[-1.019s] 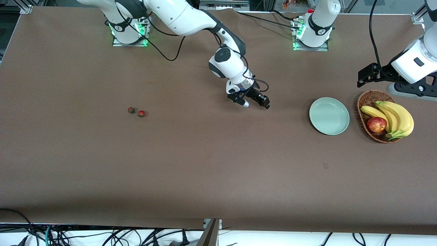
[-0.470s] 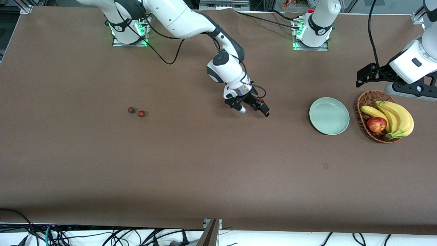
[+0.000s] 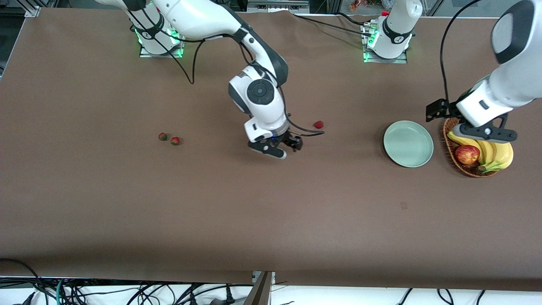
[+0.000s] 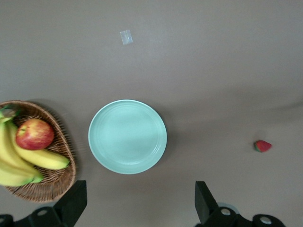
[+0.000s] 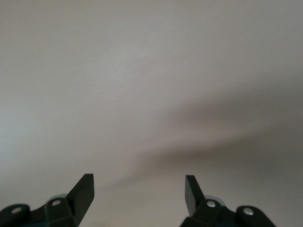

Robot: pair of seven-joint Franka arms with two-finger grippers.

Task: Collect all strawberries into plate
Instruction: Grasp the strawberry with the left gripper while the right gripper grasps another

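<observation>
Brown surface [image 3: 127, 203]: three strawberries [image 3: 318, 124] lay apart from plate [image 3: 408, 143]. Right gripper [image 5: 137, 189] jaws stood apart, empty, above bare surface. Left gripper [image 4: 139, 201] jaws wide, empty, over basket [image 3: 453, 127].

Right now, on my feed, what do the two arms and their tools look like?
Both arms are glossy white with dark grey joint bands, and green lights glow at their bases. A round dark cap with a ring marking shows on the right arm's wrist. Black cables trail along each arm. The right tool and the left tool are black, each with two flat wedge-shaped fingers.
</observation>
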